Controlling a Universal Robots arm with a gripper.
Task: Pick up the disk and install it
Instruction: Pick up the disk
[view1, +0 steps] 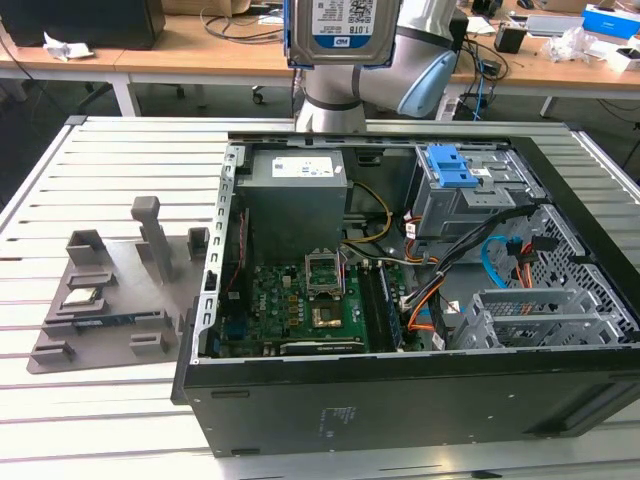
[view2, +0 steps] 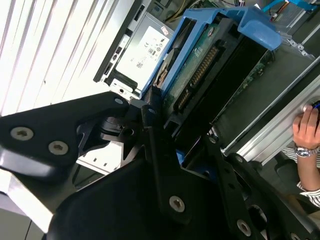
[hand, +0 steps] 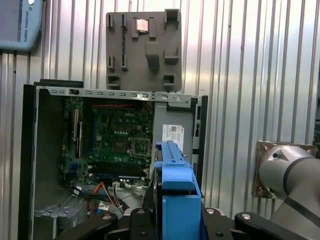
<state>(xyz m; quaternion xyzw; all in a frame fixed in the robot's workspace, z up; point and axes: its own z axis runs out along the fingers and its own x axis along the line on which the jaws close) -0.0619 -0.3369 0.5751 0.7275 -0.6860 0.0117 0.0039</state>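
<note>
Disk (view1: 335, 30): silver, white-blue label, blue bracket frame; gripper (view2: 180, 125) clamped on it above open case (view1: 400, 405).

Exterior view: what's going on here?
The arm has its jaws shut on the disk and holds it in the air above the open computer case. The disk is not yet in any bay. A grey fixture tray sits on the table beside the case, on the exterior view's left.
</note>
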